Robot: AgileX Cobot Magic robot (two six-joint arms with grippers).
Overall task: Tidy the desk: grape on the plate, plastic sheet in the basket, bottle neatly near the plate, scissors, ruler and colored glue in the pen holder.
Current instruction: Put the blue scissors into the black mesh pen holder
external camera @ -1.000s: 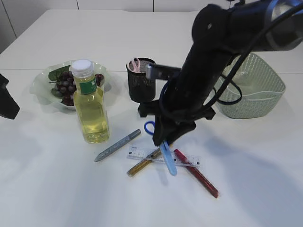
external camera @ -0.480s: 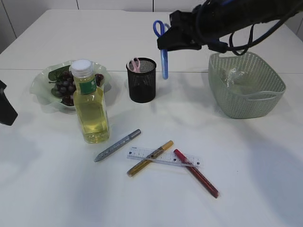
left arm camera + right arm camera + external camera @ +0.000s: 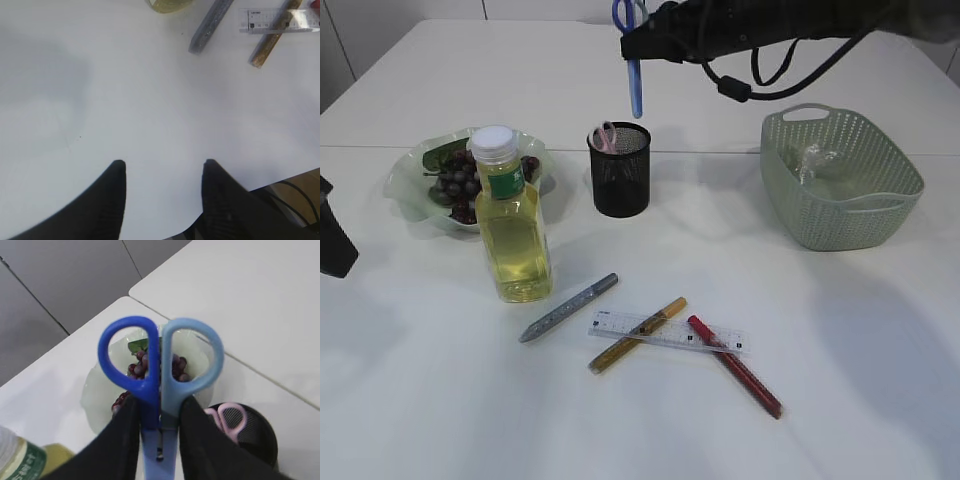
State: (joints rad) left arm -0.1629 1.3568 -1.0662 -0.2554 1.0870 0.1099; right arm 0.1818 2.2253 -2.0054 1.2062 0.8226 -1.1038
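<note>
Exterior view: right gripper [image 3: 638, 45] high above pen holder [image 3: 620, 170], clamped on blue scissors [image 3: 632, 60] hanging blades down over holder; pink scissors [image 3: 606, 135] already inside. Left gripper [image 3: 162, 170] half open, holding nothing, high over bare table [image 3: 840, 340]. Grapes [image 3: 455, 185] on plate [image 3: 410, 180]. Bottle [image 3: 510, 225] upright beside plate. Plastic sheet [image 3: 815, 160] in basket [image 3: 840, 180]. Ruler [image 3: 665, 335] flat on table, gold glue [image 3: 638, 334] across it, red glue [image 3: 735, 380] across right end, silver glue [image 3: 568, 307] near.
</note>
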